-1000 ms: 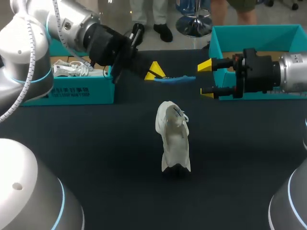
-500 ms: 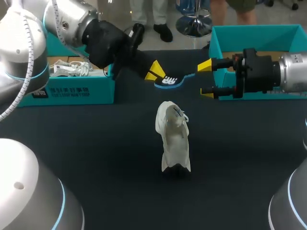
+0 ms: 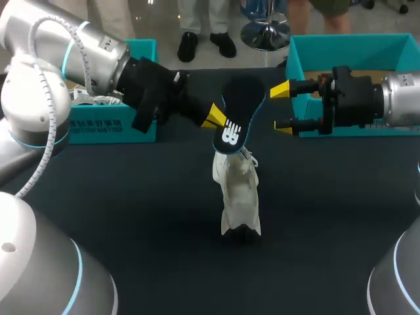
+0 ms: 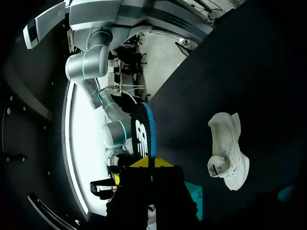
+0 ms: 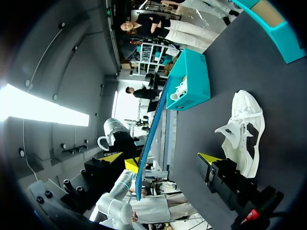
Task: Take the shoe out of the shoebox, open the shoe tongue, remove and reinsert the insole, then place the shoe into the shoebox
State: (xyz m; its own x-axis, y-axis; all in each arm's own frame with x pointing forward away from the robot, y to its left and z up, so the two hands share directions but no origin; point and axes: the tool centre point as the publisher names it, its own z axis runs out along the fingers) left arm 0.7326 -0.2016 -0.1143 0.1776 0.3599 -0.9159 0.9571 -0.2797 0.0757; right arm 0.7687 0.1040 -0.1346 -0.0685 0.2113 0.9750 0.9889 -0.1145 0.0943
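Insole (image 3: 237, 111) swung upright above shoe (image 3: 237, 191), left jaws clamped on it; right jaws parted, level.

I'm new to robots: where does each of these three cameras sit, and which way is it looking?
Head view: fixed above and behind the robot, looking down on the table; both arms enter from the sides, left gripper shut on the insole, right gripper open.
Left wrist view: on the left wrist, looking out past its own gripper, which pinches the insole; the shoe lies beyond.
Right wrist view: on the right wrist, looking out past its open gripper toward the left shoebox.
Shared: all three show the shoe and insole.
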